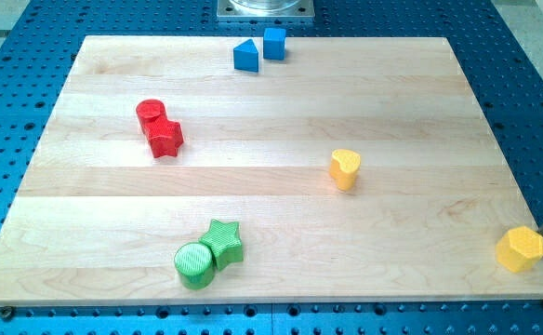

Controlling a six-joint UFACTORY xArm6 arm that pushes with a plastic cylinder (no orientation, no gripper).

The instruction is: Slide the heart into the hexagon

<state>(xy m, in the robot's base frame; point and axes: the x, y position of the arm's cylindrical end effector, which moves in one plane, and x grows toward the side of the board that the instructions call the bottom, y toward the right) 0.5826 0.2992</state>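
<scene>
Well apart, yellow heart [344, 168] and yellow hexagon [520, 248]; my tip at the hexagon's right side

8 blocks total on one wooden board [281, 251].

Yellow: 2. One heart [345, 168], one hexagon [521, 248].

Red: 2. One cylinder [150, 114], one star [165, 137].

Green: 2. One cylinder [194, 264], one star [223, 242].

Blue: 2. One cube [274, 43], and one blue block [245, 56] with a peaked top, exact shape unclear.

By shape: 2 cylinders, 2 stars, 1 heart, 1 hexagon, 1 cube, 1 unclear.

Pairs: 2 touching pairs (red, green); the 2 blues stand close with a small gap; the 2 yellows sit singly.

Rod: 1 dark sliver at the view's right edge; that is my tip, 1 counted.
</scene>
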